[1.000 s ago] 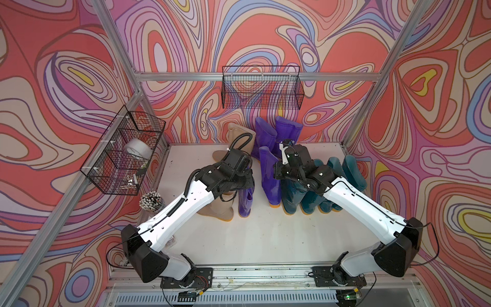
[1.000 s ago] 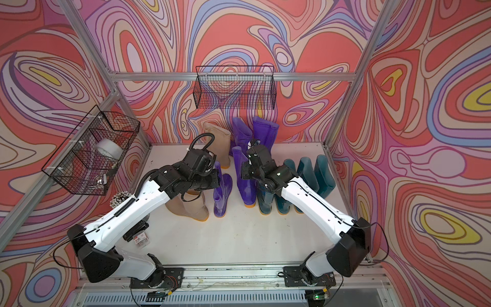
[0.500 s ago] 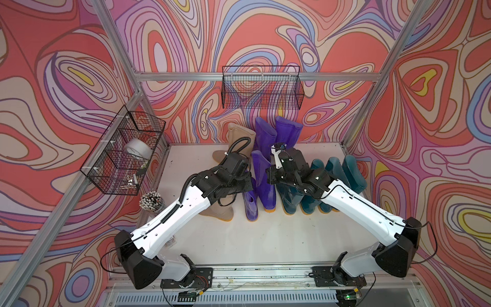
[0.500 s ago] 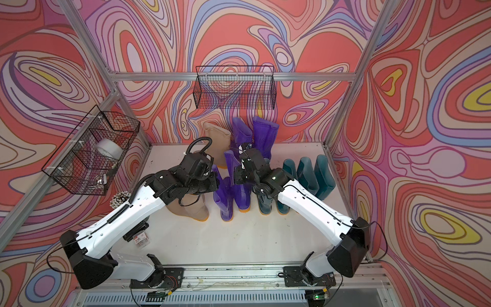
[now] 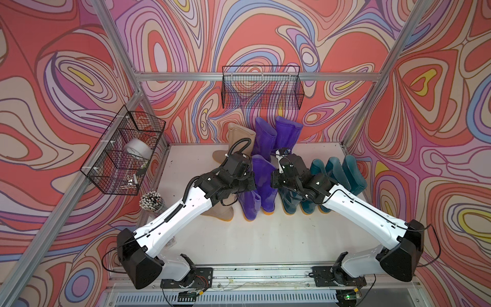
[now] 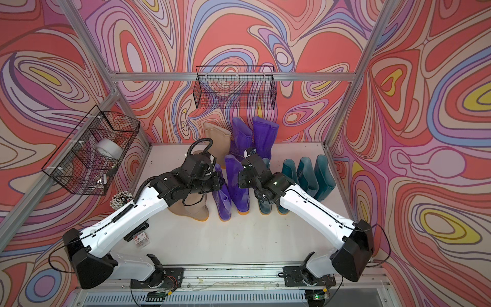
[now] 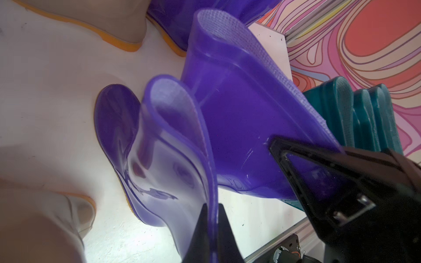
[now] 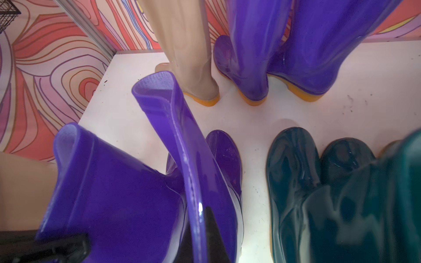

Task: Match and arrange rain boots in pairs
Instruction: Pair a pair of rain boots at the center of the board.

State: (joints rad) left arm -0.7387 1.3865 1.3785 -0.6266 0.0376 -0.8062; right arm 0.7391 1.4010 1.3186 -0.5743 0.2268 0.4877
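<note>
Left end effector (image 7: 211, 210) pinches cuff of glossy translucent purple boot (image 7: 159, 148). Right end effector (image 8: 198, 219) pinches second purple boot (image 8: 182, 141). Both boots upright, orange-soled.

1. Right gripper (image 8: 200, 227): one finger sits mostly hidden behind the shaft of the purple boot (image 8: 182, 148) it pinches.
2. Beside the left gripper (image 7: 210, 218), the beige boot (image 7: 38, 227) is blurred and cropped.
3. Under the right arm (image 5: 358, 212), a teal boot (image 5: 289, 204) is mostly covered.
</note>
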